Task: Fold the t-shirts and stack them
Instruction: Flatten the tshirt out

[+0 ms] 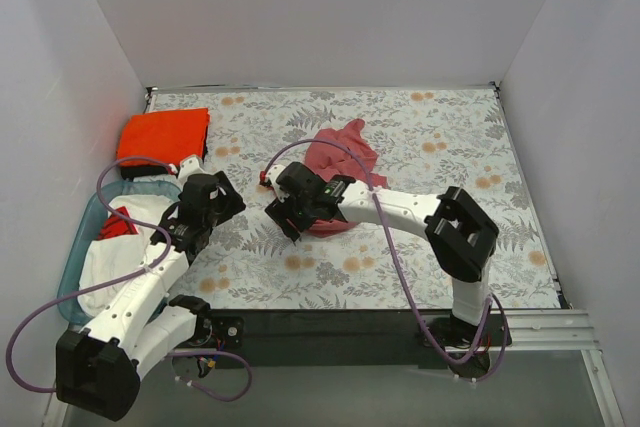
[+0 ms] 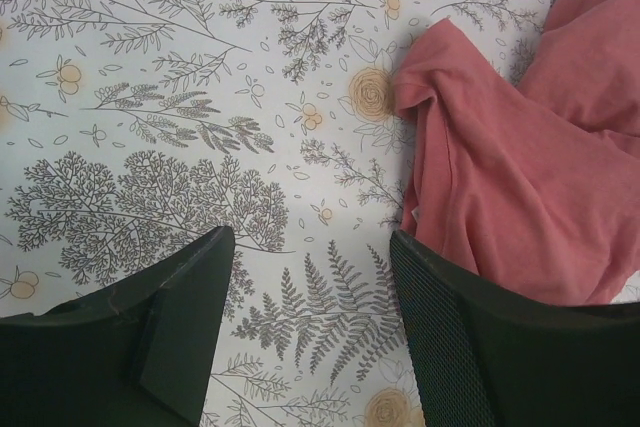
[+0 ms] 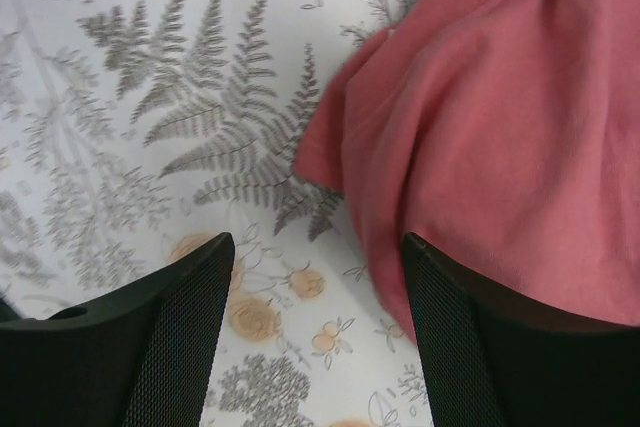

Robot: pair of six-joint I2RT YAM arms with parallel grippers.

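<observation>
Two tees: both on table, well apart; plain knit cloth, one colour each.
Rose-red tee (image 1: 345,159): crumpled heap at mid-table, toward far side. Soft matte jersey w/ deep folds and rounded lobes. Stitched hem band shows in R wrist view; one corner pokes out over the fern print.
Tag (image 2: 415,215): tiny white tab at rose-red tee's edge, too small to read.
Orange tee (image 1: 163,135): far-left corner of table, folded to a flat rough rectangle; bright, smooth top, a few soft creases.
L gripper (image 2: 310,247): fingers spread wide, only tablecloth between them. Fingers black, wedge-shaped; one has a fine mesh-textured pad and overlaps tee's near edge in L wrist view. Contact w/ cloth: can't tell.
R gripper (image 3: 318,247): fingers wide apart, holding nothing. Both pads black w/ mesh grain. Tee's corner lies partly in the gap, one finger overlapping the tee. Touching or not: can't tell.
Tablecloth (image 1: 420,137): white, printed w/ grey ferns, branches and pale orange blossoms; lies flat.
Bin (image 1: 72,272): pale blue see-through plastic w/ rounded corners, at table's left edge beside L arm.
White cloth (image 1: 115,252): bunched inside bin, soft.
Red cloth (image 1: 118,224): small crumpled bit on top of white cloth.
Cables (image 1: 395,257): purple, glossy, looping along both arms.
</observation>
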